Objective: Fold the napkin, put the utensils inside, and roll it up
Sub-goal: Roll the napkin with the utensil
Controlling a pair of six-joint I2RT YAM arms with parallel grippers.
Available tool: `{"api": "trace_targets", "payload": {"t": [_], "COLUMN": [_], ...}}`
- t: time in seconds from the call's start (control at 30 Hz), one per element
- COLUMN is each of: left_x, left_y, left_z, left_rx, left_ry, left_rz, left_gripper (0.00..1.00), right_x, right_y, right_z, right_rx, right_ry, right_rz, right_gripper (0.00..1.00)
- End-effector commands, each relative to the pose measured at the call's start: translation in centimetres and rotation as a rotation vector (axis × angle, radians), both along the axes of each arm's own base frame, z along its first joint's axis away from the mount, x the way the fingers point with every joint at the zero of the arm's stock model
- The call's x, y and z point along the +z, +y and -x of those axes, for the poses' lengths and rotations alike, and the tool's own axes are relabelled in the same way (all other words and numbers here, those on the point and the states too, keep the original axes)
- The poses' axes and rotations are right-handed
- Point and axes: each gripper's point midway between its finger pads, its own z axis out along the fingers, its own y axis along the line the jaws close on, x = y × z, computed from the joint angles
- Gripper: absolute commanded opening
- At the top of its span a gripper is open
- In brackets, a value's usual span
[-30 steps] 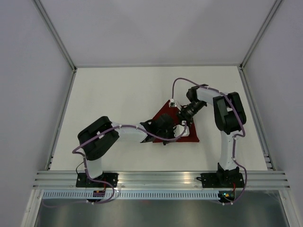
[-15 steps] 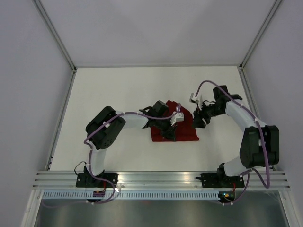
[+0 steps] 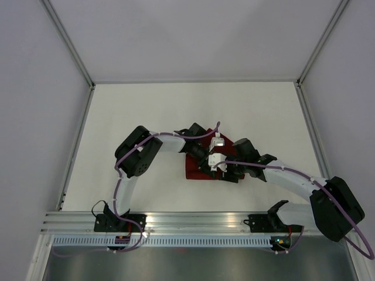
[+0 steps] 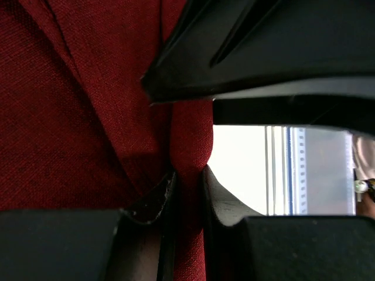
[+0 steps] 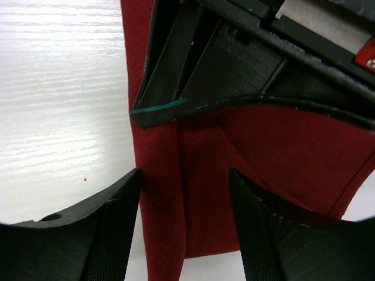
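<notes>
While my left gripper pinches a ridge of the napkin, my right gripper gapes over its edge; crowding could drag the fold loose.

The far half of the table lies bare from wall to wall, and so does the left strip beyond the left arm. The middle is crowded. The left gripper pinches a ridge of the napkin. The right gripper stands just beside it, its fingers spread across a fold, with the other gripper's body close in front of them. The right arm lies low across the near right part of the table and bars the way there. Panels close off three sides, and a metal rail bounds the near edge.
</notes>
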Motion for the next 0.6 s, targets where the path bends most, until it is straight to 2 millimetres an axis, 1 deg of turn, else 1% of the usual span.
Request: {"api": "trace_targets", "payload": {"t": [0.0,0.17,0.37,0.47,0.57], "left_x": [-3.1,-2.9,-3.2,-3.3,-3.2], "left_y": [1.8,1.6,1.7,1.6,1.6], "left_z": [1.6,1.3,1.1,1.1,1.0], "left_rx": [0.013,0.016,0.018,0.018,0.017], "left_ry": [0.110,0.112,0.107,0.108,0.113], "left_rz": [-0.139,-0.143,-0.155,-0.156,-0.156], "left_gripper": [0.02,0.02,0.02,0.02,0.02], "right_x": [0.1,-0.6,-0.1,-0.7,-1.9], "right_y": [1.1,2.3,2.5,2.7,2.7], "right_z": [-1.5,-0.1,0.0,0.5,0.6], "right_rx": [-0.022,0.014,0.025,0.036,0.032], "right_ry": [-0.075,-0.061,-0.058,-0.018,0.011], "right_rz": [-0.003,0.004,0.012,0.019,0.039], "right_gripper": [0.67,0.67,0.66,0.63,0.59]}}
